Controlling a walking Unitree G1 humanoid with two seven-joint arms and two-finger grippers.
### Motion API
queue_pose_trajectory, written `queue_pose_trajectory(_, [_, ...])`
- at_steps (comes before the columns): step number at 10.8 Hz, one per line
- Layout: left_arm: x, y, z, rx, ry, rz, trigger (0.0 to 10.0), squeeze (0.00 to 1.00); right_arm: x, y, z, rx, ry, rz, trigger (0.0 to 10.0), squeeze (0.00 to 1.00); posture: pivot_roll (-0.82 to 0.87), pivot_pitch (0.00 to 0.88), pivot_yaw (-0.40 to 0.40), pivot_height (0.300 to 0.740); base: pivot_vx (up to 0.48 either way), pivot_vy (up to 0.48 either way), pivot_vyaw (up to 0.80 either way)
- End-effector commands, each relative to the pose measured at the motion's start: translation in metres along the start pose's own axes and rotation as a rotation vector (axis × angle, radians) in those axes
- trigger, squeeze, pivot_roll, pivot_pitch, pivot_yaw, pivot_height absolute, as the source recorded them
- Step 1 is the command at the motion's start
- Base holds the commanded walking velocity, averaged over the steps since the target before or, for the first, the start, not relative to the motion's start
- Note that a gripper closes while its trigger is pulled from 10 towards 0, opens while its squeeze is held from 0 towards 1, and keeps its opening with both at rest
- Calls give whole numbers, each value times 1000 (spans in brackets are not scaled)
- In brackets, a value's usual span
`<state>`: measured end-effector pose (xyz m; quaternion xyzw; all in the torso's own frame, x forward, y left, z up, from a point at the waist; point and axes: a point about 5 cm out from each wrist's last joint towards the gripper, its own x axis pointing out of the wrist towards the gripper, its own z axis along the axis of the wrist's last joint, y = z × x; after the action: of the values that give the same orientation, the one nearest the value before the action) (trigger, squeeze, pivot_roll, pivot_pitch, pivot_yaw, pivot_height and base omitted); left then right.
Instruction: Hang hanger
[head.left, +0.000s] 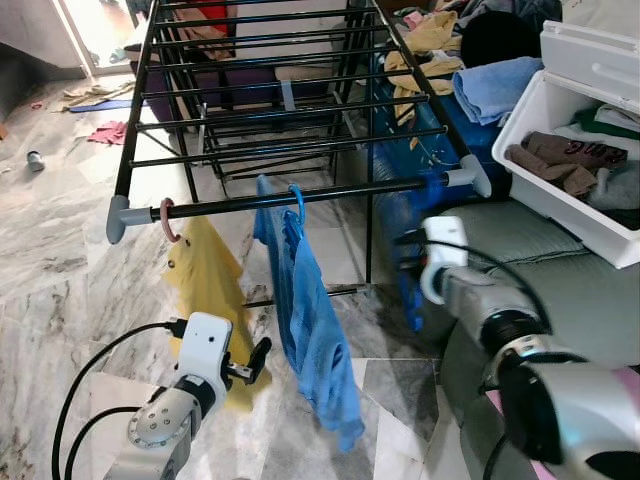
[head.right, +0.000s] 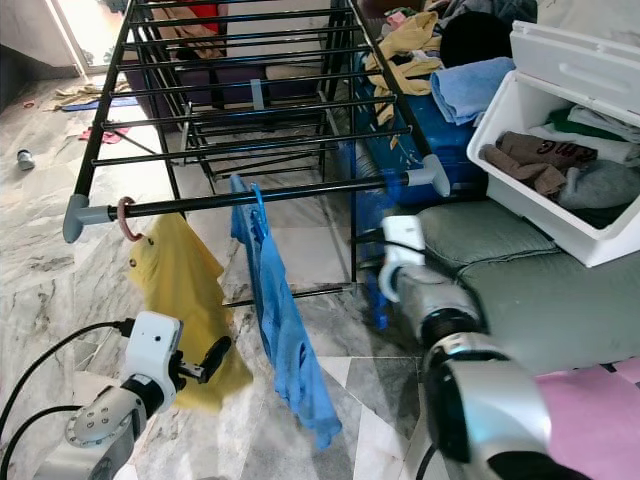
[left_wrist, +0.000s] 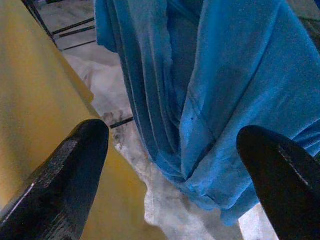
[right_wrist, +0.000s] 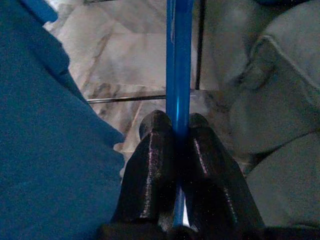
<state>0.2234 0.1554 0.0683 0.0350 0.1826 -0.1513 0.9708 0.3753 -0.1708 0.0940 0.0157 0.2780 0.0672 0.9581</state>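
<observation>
Hanger (head.left: 412, 290), blue and blurred, is seen in the left eye view near the right end of the rack's (head.left: 135, 130) near bar, below it, held up by the right gripper (head.left: 425, 262); a blue garment (head.left: 315, 330) hangs at mid-bar and a yellow garment (head.left: 205, 285) at the left on a pink hook (head.left: 168, 222). The left gripper (head.left: 252, 362) is held low, close to the yellow garment. A white bin (head.left: 560, 150) of clothes sits at the right. In the left wrist view, its fingers (left_wrist: 65, 175) are spread wide with nothing between them. In the right wrist view, the fingers (right_wrist: 150, 170) are clamped on the hanger's thin blue bar.
</observation>
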Motion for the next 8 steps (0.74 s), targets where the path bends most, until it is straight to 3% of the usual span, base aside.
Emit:
queue_pose_trajectory(1, [0, 2, 2, 8, 2, 3, 10000, 0, -1, -3, 3, 20, -1, -17, 10000, 0, 185, 83, 20, 740, 0, 0, 0])
queue_pose_trajectory(8, [5, 1, 3, 11, 4, -2, 10000, 0, 2, 7, -8, -70, 26, 44, 10000, 0, 181, 72, 14, 740, 0, 0, 0])
